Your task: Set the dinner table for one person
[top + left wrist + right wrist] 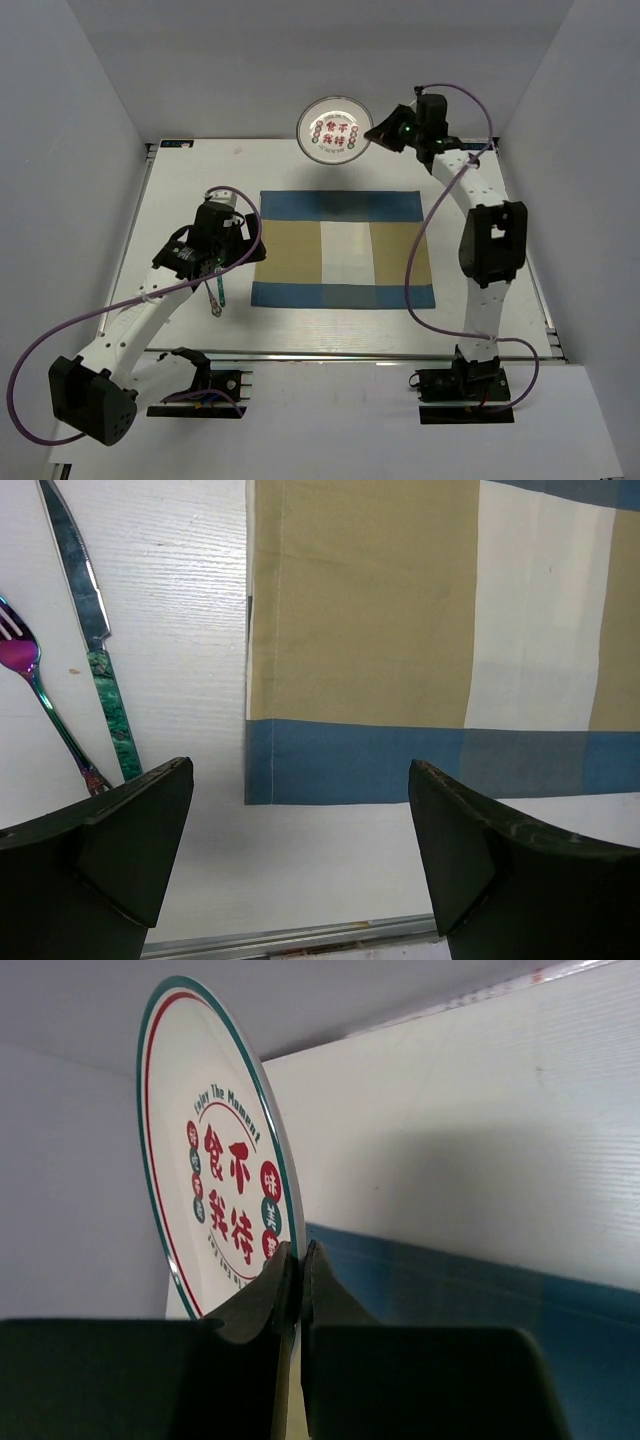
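A white plate (334, 129) with a green rim and red characters hangs tilted above the back edge of the dinner table (180, 200). My right gripper (378, 135) is shut on the plate's right rim. In the right wrist view the plate (215, 1190) stands on edge, pinched between the jaws of the right gripper (300, 1250). My left gripper (218, 262) hovers open and empty; in its wrist view the left gripper (300, 765) is over bare table (200, 880) by the placemat's near left corner.
A blue-and-tan checked placemat (345, 250) lies in the middle of the table. To its left lie a green-handled knife (95, 630) and an iridescent fork (30, 670). A metal rail (300, 938) runs along the table's front edge. White walls enclose three sides.
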